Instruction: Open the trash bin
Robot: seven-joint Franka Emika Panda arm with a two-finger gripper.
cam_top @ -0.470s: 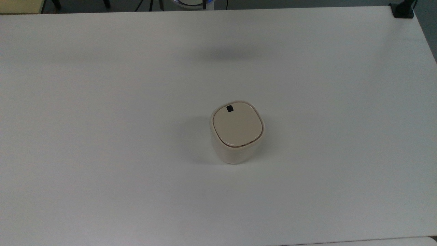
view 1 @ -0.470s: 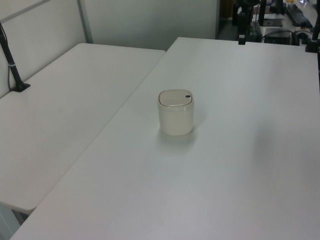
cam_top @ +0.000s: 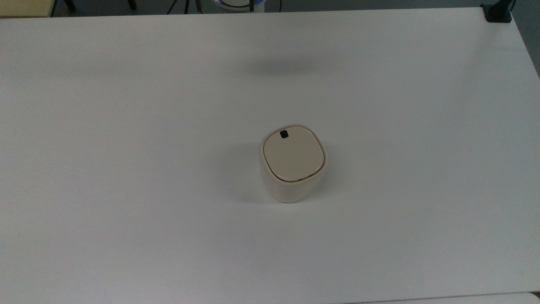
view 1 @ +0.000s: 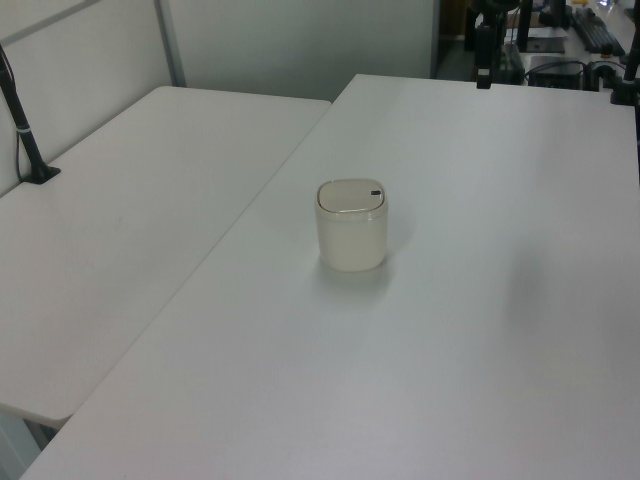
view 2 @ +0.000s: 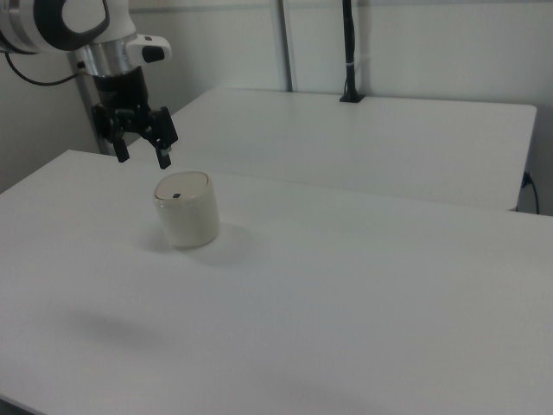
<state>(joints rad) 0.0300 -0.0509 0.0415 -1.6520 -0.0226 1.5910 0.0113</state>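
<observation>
The trash bin is a small cream-white tub standing upright near the middle of the white table. Its flat beige lid lies closed, with a small black button near one edge. The bin also stands mid-table in the left view. In the right view the bin sits at the left, and my gripper hangs open in the air, up and to the left of it, clear of the lid, with nothing between its fingers.
A second white table adjoins this one at the left view's left. Black clamped posts stand at table edges. A soft shadow lies on the table beyond the bin.
</observation>
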